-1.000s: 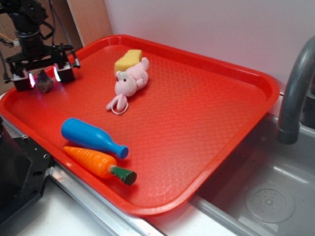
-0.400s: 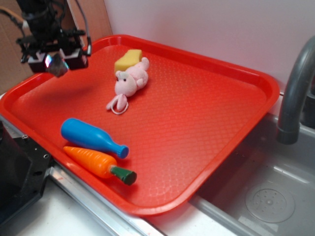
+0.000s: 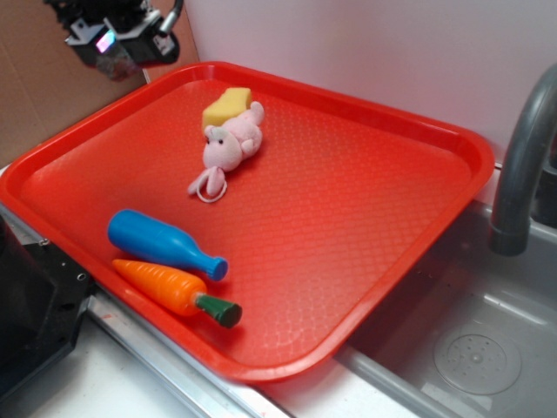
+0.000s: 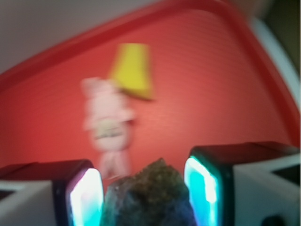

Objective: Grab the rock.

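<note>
The rock (image 4: 149, 197) is pinched in my hand (image 3: 120, 54), which has risen from the red tray (image 3: 365, 244) since a second ago and now hangs above its far-left corner; I'd judge the grab done.

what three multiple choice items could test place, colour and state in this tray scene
1. Where is the rock?
A. beside the carrot
B. between the end effector fingers
C. in the sink

2. What colour is the bottle?
A. blue
B. green
C. white

3. How does the pink plush toy sit relative to the yellow sponge?
A. far apart
B. touching it
C. underneath it

Key: 1 B, the wrist view shows it between both fingers; 2 A, its body is plainly blue; 3 B, its body meets the sponge on the red tray.
</note>
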`<state>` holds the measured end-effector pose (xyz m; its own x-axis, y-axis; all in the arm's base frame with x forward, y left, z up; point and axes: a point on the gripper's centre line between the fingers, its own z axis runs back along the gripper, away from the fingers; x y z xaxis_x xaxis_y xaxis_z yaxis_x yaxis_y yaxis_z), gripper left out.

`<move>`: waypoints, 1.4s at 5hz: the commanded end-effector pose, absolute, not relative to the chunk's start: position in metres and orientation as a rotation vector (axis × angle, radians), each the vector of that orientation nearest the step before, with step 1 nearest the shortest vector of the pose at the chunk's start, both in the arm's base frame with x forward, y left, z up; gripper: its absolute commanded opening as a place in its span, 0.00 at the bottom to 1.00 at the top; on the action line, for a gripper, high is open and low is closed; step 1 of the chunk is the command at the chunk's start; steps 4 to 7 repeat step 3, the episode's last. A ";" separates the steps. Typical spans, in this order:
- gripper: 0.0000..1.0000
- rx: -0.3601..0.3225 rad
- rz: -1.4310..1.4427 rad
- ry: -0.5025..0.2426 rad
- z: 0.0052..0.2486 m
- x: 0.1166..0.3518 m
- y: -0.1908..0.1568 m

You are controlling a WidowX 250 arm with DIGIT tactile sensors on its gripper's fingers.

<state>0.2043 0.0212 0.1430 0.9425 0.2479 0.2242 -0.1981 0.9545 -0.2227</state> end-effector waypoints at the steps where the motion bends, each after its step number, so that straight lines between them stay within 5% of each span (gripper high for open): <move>1: 0.00 -0.201 0.136 -0.258 0.180 0.190 0.014; 7: 0.00 -0.167 0.175 -0.242 0.173 0.188 0.013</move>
